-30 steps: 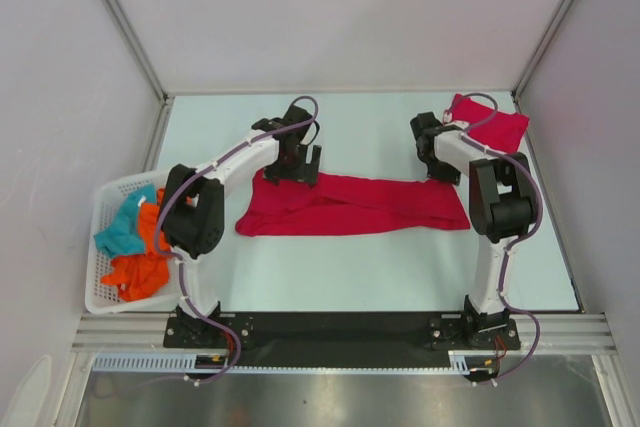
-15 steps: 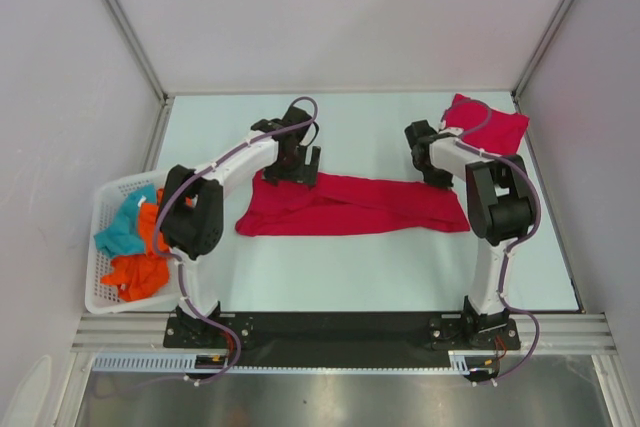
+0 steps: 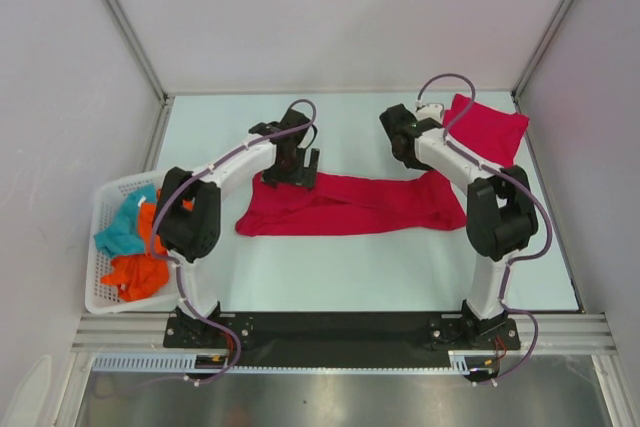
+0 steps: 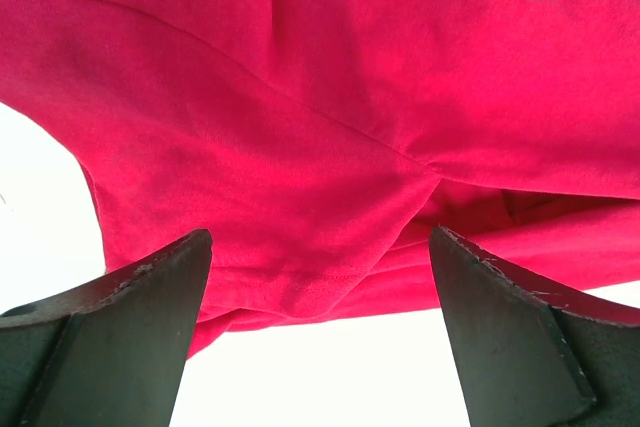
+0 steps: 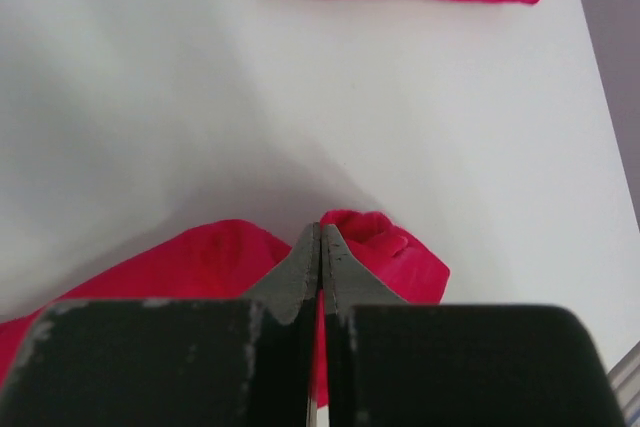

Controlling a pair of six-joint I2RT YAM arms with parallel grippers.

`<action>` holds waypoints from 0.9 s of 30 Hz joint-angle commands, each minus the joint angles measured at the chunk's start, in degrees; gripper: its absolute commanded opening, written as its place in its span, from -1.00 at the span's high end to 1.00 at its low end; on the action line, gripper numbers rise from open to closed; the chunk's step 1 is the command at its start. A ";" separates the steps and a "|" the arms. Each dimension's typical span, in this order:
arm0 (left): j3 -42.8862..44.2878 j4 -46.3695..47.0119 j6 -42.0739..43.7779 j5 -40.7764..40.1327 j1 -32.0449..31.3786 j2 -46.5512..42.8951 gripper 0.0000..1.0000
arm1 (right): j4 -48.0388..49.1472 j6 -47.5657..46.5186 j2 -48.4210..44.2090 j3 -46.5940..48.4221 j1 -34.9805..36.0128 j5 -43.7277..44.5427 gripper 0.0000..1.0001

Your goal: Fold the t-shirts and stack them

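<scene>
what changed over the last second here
The right gripper shut on the right end of the long t-shirt and moved left and farther from its base. The left gripper stays open over the other end; the folded t-shirt and basket are unmoved.

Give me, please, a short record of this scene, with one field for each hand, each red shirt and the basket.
left hand: open, fingers either side above the left end of the spread t-shirt, gripping nothing
right hand: shut, pinching the cloth at the spread t-shirt's right end
spread t-shirt: crimson, a long band across the middle of the table
folded t-shirt: crimson, at the far right corner
basket: white, at the left edge, holding a teal cloth and an orange cloth
</scene>
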 commanded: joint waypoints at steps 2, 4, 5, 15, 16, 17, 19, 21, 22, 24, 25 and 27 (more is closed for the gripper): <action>-1.00 2.29 -0.49 0.66 0.10 -4.77 -0.91 | -6.43 2.90 -3.98 7.07 3.36 4.86 1.00; -1.61 2.46 -0.49 0.66 0.01 -5.30 -0.91 | -8.09 3.51 -3.46 9.08 5.12 5.30 1.00; -1.79 2.38 -0.49 0.66 0.10 -5.91 -0.91 | -8.45 3.95 -3.28 9.79 5.65 5.57 1.00; -3.99 2.64 -0.31 0.40 0.10 -8.55 -0.91 | -12.41 7.90 1.20 13.85 9.34 6.01 1.00; -4.34 2.73 -0.31 0.40 0.10 -8.81 -0.91 | -12.58 8.26 1.29 13.41 8.82 6.10 1.00; -4.52 2.73 -0.31 0.40 0.10 -8.90 -0.91 | -12.50 8.52 1.20 12.19 8.55 6.10 1.00; -4.70 2.90 -0.22 0.31 0.19 -9.08 -0.91 | -12.15 8.97 1.03 11.12 8.03 6.01 1.00; -4.70 2.90 -0.22 0.31 0.28 -8.90 -0.91 | -11.62 8.79 0.33 9.90 7.85 6.27 1.00; -4.43 2.82 -0.22 0.40 0.28 -8.90 -0.91 | -11.27 8.79 0.15 9.71 7.93 6.36 1.00; -4.17 2.82 -0.31 0.48 0.36 -8.82 -0.91 | -11.18 8.62 -0.20 10.15 8.11 6.62 1.00; -4.08 2.82 -0.31 0.66 0.37 -8.81 -0.91 | -11.35 8.62 -0.20 10.24 8.20 6.71 1.00; -4.08 2.73 -0.22 0.84 0.28 -8.90 -0.91 | -11.62 8.62 -0.20 10.68 8.64 6.89 1.00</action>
